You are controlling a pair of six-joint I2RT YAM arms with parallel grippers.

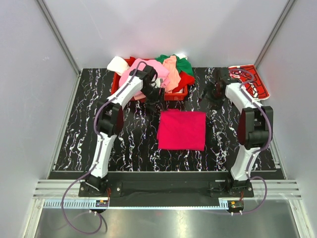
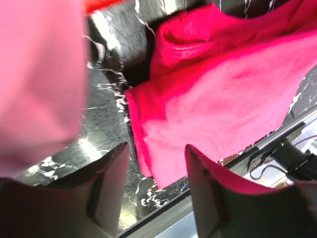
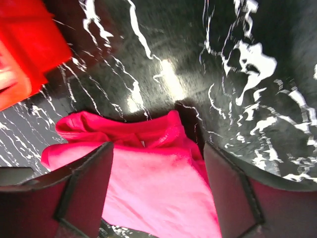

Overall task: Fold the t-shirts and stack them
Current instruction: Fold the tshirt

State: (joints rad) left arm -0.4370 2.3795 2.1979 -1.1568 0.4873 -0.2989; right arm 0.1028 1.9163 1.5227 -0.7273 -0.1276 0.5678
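Observation:
A magenta t-shirt [image 1: 181,130] lies folded into a flat rectangle in the middle of the table. In the left wrist view the same magenta t-shirt [image 2: 223,94] shows its collar end, and in the right wrist view the magenta t-shirt [image 3: 153,188] lies below the jaws. My left gripper [image 1: 152,95] hovers off its far left corner, and its jaws [image 2: 156,168] are open and empty. My right gripper [image 1: 213,96] hangs off the far right corner, also open [image 3: 156,183] and empty. Pink [image 1: 148,67], peach [image 1: 171,69], green [image 1: 184,64] and white [image 1: 118,63] t-shirts are heaped in the basket.
The red plastic basket [image 1: 176,95] stands at the back centre, its corner [image 3: 25,49] in the right wrist view. A red tray with white script [image 1: 253,79] lies at the back right. Pink cloth [image 2: 34,84] blurs the left wrist view's left side. Grey walls enclose the table.

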